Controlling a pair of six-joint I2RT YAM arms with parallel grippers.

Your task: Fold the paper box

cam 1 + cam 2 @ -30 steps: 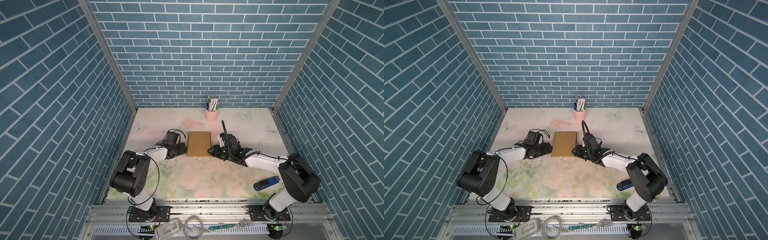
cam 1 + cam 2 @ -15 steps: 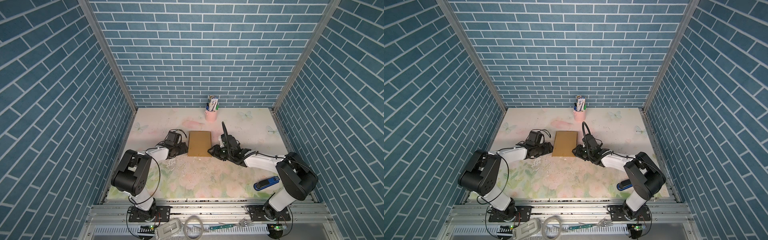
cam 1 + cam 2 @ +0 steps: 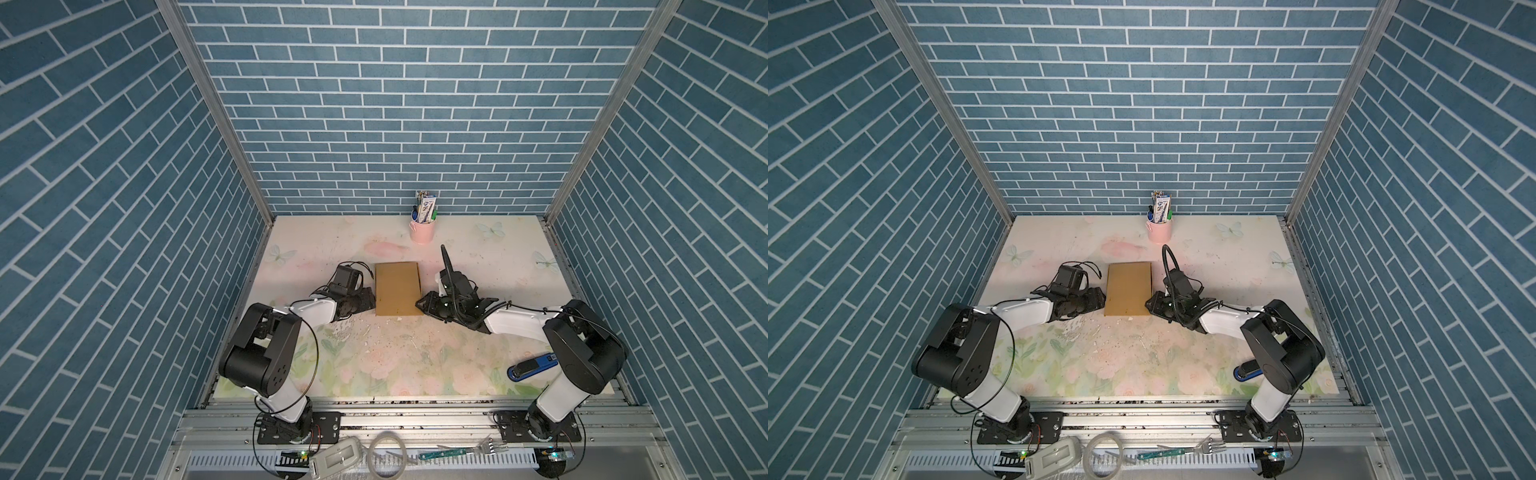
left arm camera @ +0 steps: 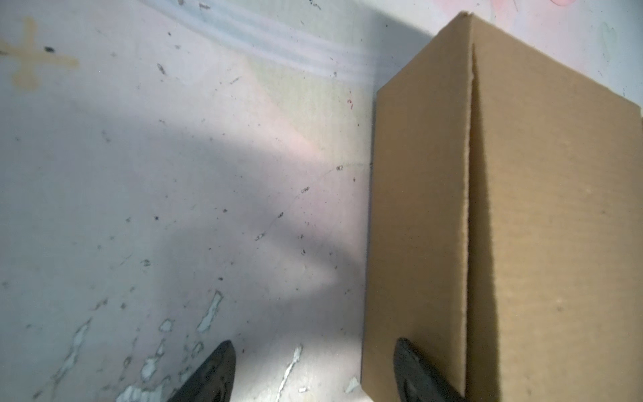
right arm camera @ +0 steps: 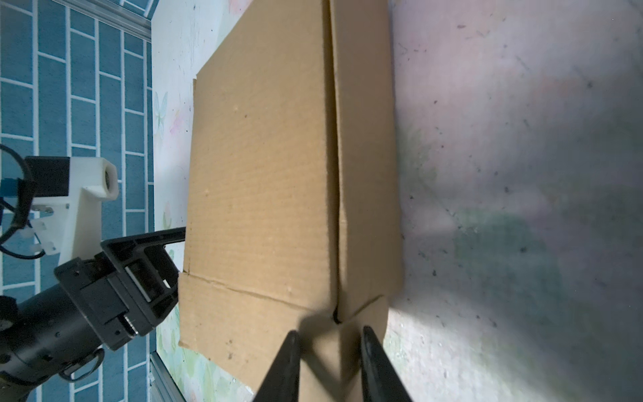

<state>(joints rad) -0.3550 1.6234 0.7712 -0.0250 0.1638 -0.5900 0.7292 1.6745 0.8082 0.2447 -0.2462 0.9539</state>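
My left end effector [image 4: 313, 348] is released; I cannot tell whether the right end effector [image 5: 328, 332] grips the paper box [image 3: 397, 289], so I'd pinch its corner squarely.

Pink cup [image 3: 422, 235] holding pens [image 3: 424, 205], blue stapler [image 3: 532, 368] at front right, floral tabletop [image 3: 374, 361], metal fork [image 3: 490, 447]

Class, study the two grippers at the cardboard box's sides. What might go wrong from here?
1. The right gripper straddles the near corner of the paper box, where a flap seam gapes; squeezing there may crush or reopen it.
2. The left gripper is open, one finger at the side wall; pushing could slide the box or bow that wall inward.
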